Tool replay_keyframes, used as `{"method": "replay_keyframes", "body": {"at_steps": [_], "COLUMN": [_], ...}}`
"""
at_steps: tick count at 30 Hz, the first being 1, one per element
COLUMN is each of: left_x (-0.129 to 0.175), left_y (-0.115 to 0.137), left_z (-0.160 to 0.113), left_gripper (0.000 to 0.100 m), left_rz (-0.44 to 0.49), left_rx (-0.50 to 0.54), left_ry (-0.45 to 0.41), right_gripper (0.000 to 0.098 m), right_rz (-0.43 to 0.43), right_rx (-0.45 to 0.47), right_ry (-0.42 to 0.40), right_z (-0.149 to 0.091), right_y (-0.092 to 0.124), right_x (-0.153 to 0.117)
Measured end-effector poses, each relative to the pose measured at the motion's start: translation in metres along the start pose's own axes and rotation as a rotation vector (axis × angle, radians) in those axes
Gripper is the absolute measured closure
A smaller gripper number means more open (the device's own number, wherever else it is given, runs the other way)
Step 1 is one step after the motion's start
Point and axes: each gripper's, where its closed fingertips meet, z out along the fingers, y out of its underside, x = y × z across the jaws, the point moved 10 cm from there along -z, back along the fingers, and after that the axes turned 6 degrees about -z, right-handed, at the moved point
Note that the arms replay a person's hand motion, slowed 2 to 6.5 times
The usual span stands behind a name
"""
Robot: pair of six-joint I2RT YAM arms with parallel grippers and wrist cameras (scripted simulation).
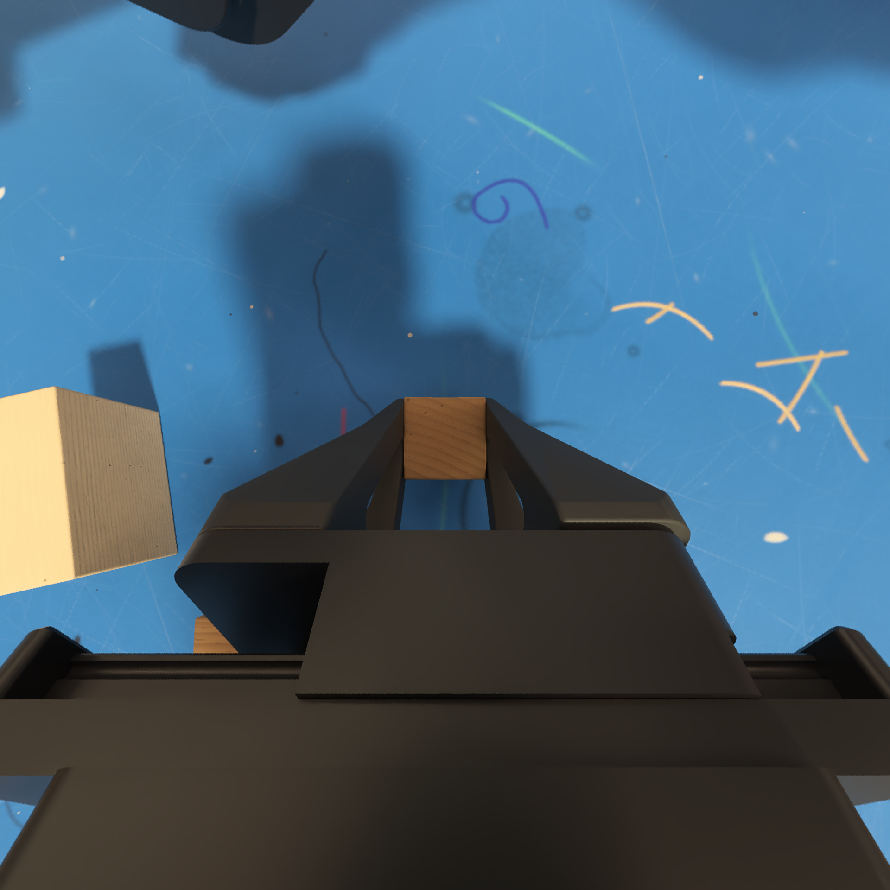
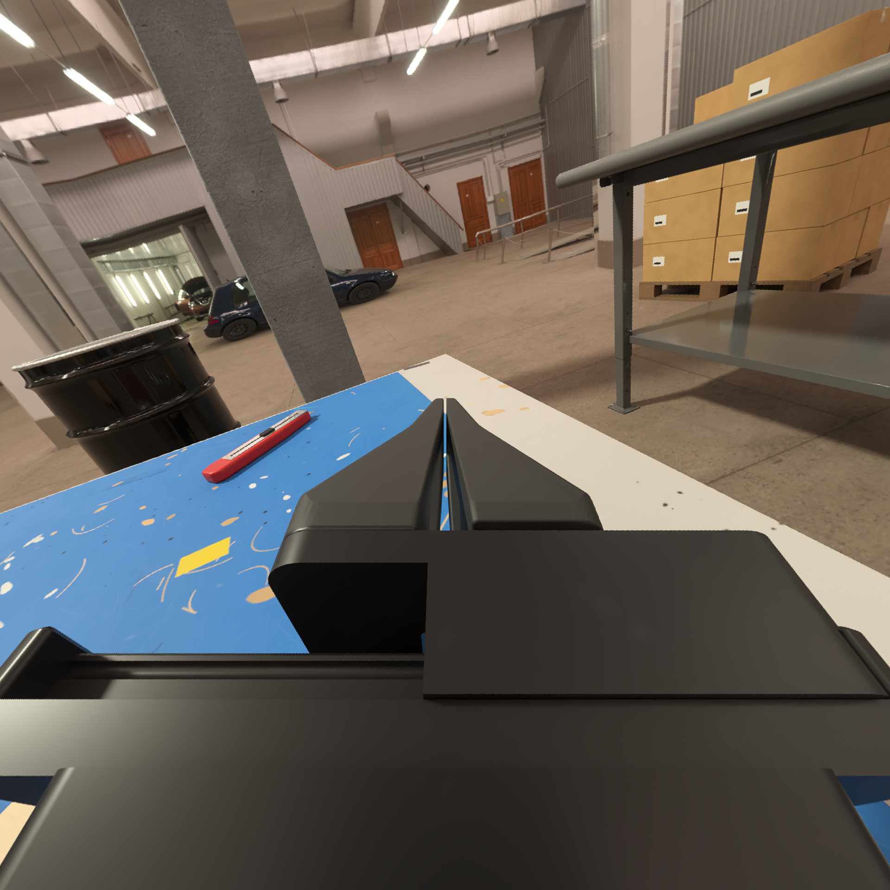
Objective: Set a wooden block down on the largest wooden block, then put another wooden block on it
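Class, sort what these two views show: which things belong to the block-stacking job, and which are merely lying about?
Belong to the job:
- small brown wooden block, clamped in the left gripper
- large pale wooden block
- another brown block, mostly hidden

Lying about:
- red utility knife
- yellow patch
- black drum

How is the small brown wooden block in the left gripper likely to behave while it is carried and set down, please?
The small brown block looks rigid, so it should not deform. The left gripper clamps its flat sides squarely, so slipping seems unlikely. Its flat faces suggest it will sit, not roll.
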Motion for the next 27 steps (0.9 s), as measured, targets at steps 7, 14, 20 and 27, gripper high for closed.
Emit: {"method": "replay_keyframes", "body": {"at_steps": [7, 14, 20, 27], "left_x": [0.006, 0.013, 0.018, -0.003], "left_y": [-0.001, -0.001, -0.001, -0.009], "left_z": [0.004, 0.005, -0.003, -0.025], "left_gripper": [0.074, 0.074, 0.074, 0.074], "left_rz": [0.049, 0.089, 0.054, 0.018], "left_rx": [-0.032, -0.027, 0.021, 0.096], "left_ry": [-0.054, -0.067, -0.013, -0.081], "right_gripper": [0.0970, 0.0970, 0.0970, 0.0970], "right_rz": [0.019, 0.032, 0.062, 0.084], "right_rx": [0.009, 0.022, 0.046, 0.039], "right_ry": [-0.007, 0.004, 0.006, 0.041], "right_z": [-0.003, -0.007, -0.015, -0.026], "right_y": [0.002, 0.001, -0.005, -0.008], "right_x": [-0.003, -0.007, -0.009, -0.005]}}
